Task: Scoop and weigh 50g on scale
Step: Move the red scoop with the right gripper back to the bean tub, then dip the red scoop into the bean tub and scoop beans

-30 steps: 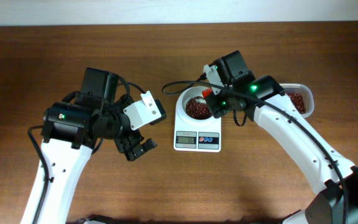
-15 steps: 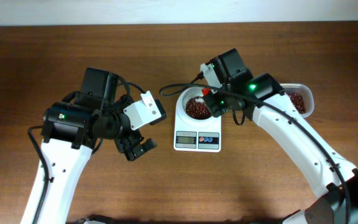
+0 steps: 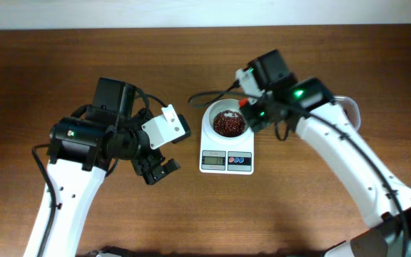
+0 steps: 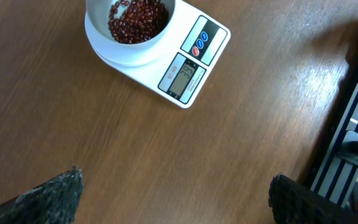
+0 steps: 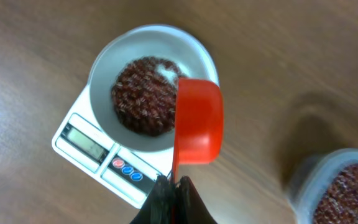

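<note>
Right wrist: right gripper [image 5: 171,188], clamped on red scoop [image 5: 197,121] (load unclear), at four o'clock of the scale [image 5: 87,148] bowl [image 5: 102,67]; left gripper [image 3: 157,170] gapes wide.

I count one scale [image 3: 226,161], carrying one display [image 4: 181,79] and three buttons [image 4: 200,45]: one red, two blue. One white bowl [image 3: 209,128]. One red scoop [image 5: 197,121]. One clear tub [image 5: 312,177]. Two heaps of red beans [image 5: 143,93], beans too many to count singly. Two tools: left tool [image 3: 159,169], right tool [image 5: 171,188]. One desk [image 3: 84,57].
</note>
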Controlling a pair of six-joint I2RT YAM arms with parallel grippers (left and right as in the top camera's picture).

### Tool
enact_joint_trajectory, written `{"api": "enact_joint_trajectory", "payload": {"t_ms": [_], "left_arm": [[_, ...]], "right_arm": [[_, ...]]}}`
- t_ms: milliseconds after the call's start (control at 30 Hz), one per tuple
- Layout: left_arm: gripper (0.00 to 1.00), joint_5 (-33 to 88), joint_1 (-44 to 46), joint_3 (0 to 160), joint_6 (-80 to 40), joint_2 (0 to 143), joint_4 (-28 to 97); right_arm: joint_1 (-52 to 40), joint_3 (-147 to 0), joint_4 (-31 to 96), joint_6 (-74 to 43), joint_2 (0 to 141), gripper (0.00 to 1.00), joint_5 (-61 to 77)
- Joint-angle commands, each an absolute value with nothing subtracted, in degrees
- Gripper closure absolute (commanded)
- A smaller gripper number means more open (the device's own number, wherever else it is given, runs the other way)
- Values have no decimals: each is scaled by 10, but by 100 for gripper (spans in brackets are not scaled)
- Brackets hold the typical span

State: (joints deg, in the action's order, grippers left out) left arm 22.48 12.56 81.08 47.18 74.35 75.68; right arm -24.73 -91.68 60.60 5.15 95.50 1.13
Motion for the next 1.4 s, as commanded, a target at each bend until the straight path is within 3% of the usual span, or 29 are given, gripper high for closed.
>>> {"api": "enact_joint_trajectory", "payload": {"t_ms": [0, 233, 433, 833, 1367], "left_arm": [[1, 227, 123, 807, 477, 734, 757], [1, 227, 123, 807, 477, 734, 757], [1, 227, 123, 807, 477, 734, 757], [1, 227, 123, 807, 477, 734, 757], [1, 227, 123, 807, 477, 734, 757]], "right_arm": [[-183, -999, 641, 51, 938, 96, 12], [-14, -1018, 738, 90, 943, 96, -9], [50, -1018, 766, 133, 965, 96, -16], [53, -1018, 751, 133, 1089, 96, -65], [53, -1018, 741, 133, 1157, 96, -140]]}}
